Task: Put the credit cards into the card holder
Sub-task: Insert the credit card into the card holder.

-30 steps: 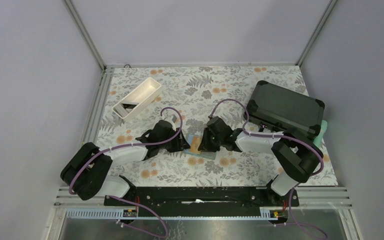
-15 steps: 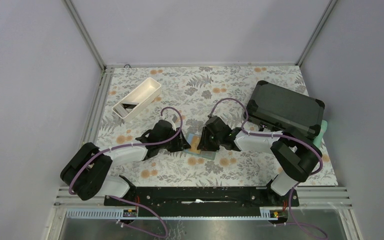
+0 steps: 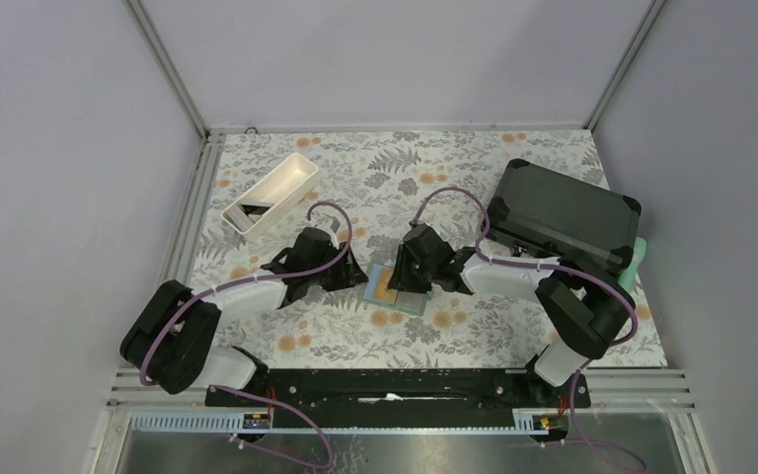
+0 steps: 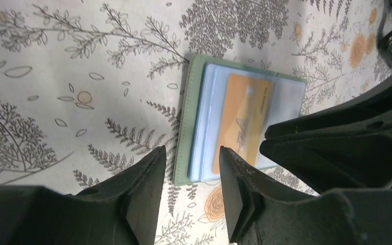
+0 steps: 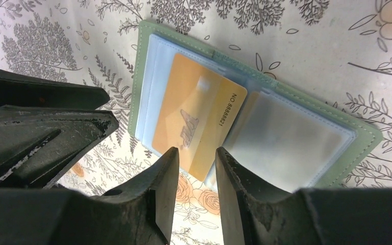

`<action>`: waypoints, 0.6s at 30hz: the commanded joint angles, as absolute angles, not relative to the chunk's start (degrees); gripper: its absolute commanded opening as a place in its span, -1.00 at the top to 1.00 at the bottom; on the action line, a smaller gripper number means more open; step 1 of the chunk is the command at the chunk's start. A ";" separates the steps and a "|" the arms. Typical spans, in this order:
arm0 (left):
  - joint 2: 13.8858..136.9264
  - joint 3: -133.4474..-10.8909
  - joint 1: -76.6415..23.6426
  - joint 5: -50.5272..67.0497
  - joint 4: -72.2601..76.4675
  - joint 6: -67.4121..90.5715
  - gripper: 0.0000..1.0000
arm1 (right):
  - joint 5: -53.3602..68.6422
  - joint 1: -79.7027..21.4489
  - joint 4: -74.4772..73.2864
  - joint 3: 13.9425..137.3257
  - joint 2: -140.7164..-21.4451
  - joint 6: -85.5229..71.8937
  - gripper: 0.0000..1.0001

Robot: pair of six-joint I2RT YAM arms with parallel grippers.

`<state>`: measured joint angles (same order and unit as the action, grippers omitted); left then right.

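The sage-green card holder (image 3: 395, 289) (image 4: 186, 132) (image 5: 360, 140) lies open on the floral table between both arms. A gold-orange credit card (image 3: 383, 286) (image 4: 242, 122) (image 5: 199, 115) rests on its pale blue pockets, on the left half beside the middle fold; how deep it sits in a pocket I cannot tell. My left gripper (image 3: 351, 277) (image 4: 192, 150) hovers open at the holder's left edge, holding nothing. My right gripper (image 3: 407, 280) (image 5: 196, 151) stands open just over the card's near edge, nothing between its fingers (image 5: 166, 173). Each wrist view shows the other gripper's dark body close by.
A white oblong tray (image 3: 286, 183) with a dark flat thing (image 3: 254, 209) in it stands at the back left. A large black hard case (image 3: 565, 212) sits at the right, a teal object (image 3: 637, 262) beside it. Metal rails edge the table.
My right jaws have widened and the gold card now lies free on the holder. The left gripper has drawn back a little to the left, uncovering more of the holder.
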<state>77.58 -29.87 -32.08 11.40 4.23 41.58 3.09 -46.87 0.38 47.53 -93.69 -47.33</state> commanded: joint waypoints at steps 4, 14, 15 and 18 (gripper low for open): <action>81.62 -33.83 -30.94 13.33 6.97 39.38 0.04 | -0.65 -47.20 -3.15 49.98 -94.87 -46.68 0.19; 85.50 -33.40 -30.94 14.95 10.07 40.01 0.01 | -1.69 -47.20 -3.31 50.41 -96.78 -46.76 0.18; 85.64 -33.33 -30.92 15.30 10.60 40.26 0.02 | -1.67 -47.20 -3.34 50.51 -97.01 -46.76 0.18; 86.28 -33.14 -30.94 15.97 11.55 40.58 0.06 | -1.83 -47.19 -3.15 50.92 -97.51 -46.74 0.19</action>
